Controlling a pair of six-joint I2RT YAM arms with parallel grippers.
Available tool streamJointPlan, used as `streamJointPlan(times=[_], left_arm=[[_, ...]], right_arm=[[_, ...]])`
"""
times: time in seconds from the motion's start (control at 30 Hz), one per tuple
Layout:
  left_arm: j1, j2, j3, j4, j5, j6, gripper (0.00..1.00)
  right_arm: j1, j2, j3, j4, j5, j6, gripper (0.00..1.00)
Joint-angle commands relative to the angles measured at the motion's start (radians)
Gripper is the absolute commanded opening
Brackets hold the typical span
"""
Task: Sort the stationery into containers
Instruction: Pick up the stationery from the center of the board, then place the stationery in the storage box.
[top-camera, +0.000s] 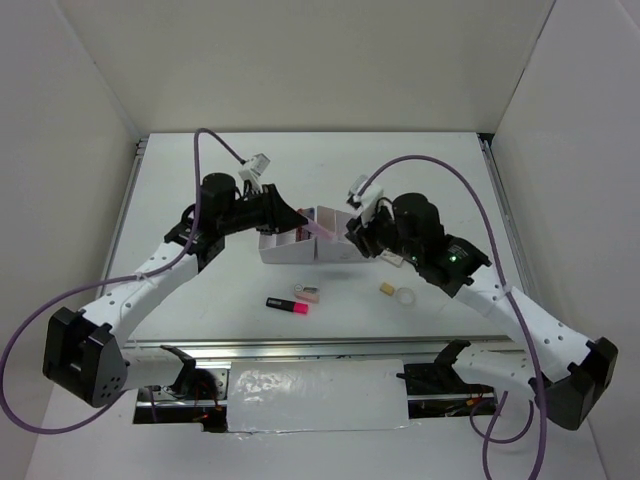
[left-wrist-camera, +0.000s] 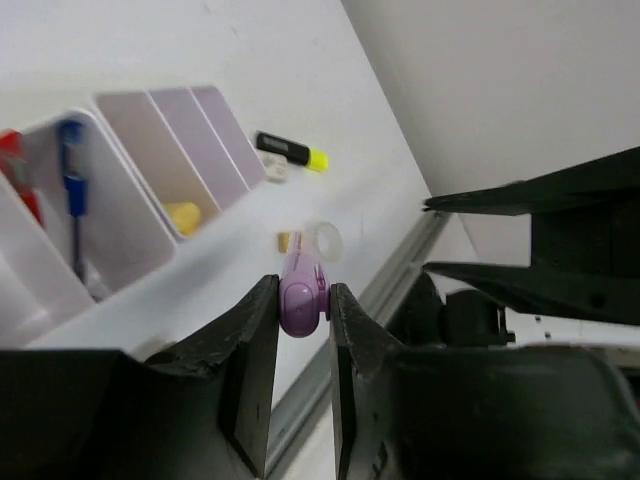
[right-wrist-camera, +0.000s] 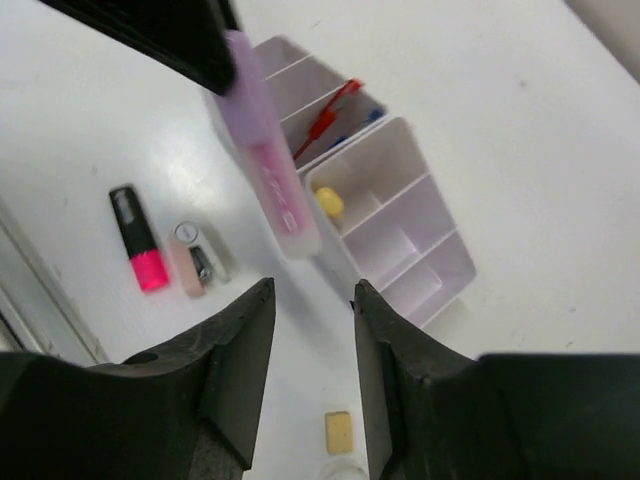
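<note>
Purple marker (left-wrist-camera: 303, 290): light, stiff plastic, smooth barrel, so prob. slippery. Best hold is across the barrel, nearer the middle than the end. It's off the table (top-camera: 220, 312), tilted over the organiser (top-camera: 298, 256), w/ my left gripper (left-wrist-camera: 303, 310) clamped on one end. My right gripper (right-wrist-camera: 312, 300) is just beside it, jaws apart, nothing btwn. Pink highlighter (top-camera: 288, 304) and tape ring (top-camera: 406, 297) lie on the table.

One end of the purple marker (right-wrist-camera: 268, 170) is hidden by the left claw (right-wrist-camera: 218, 62) in the right wrist view; the tape ring (right-wrist-camera: 343, 472) is cropped below.
</note>
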Motion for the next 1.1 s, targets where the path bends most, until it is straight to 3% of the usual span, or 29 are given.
streamJointPlan(times=[0.0,0.1,0.13,0.27,0.47,0.67,1.07], left_arm=[[0.035,0.008,0.096,-0.027,-0.049,0.122,0.0],[0.04,0.023,0.135,-0.038,-0.086,0.184,0.0],[0.035,0.028,0.15,-0.038,-0.096,0.211,0.0],[0.003,0.066,0.216,-0.055,-0.159,0.296,0.0],[-0.049,0.128,0.337,-0.136,-0.265,0.438,0.0],[-0.072,0.138,0.359,-0.153,-0.305,0.498,0.0],[-0.126,0.177,0.408,-0.233,-0.374,0.586,0.0]], right_arm=[[-0.121,-0.05,-0.014,0.107,-0.014,0.145,0.44],[-0.225,-0.009,-0.014,0.094,-0.016,0.267,0.28],[-0.248,0.036,-0.005,0.051,-0.017,0.318,0.18],[-0.353,0.136,0.013,0.024,-0.033,0.424,0.0],[-0.454,0.304,0.003,0.06,-0.033,0.499,0.0],[-0.529,0.456,0.021,0.081,-0.057,0.535,0.0],[-0.499,0.601,0.055,0.117,-0.194,0.577,0.0]])
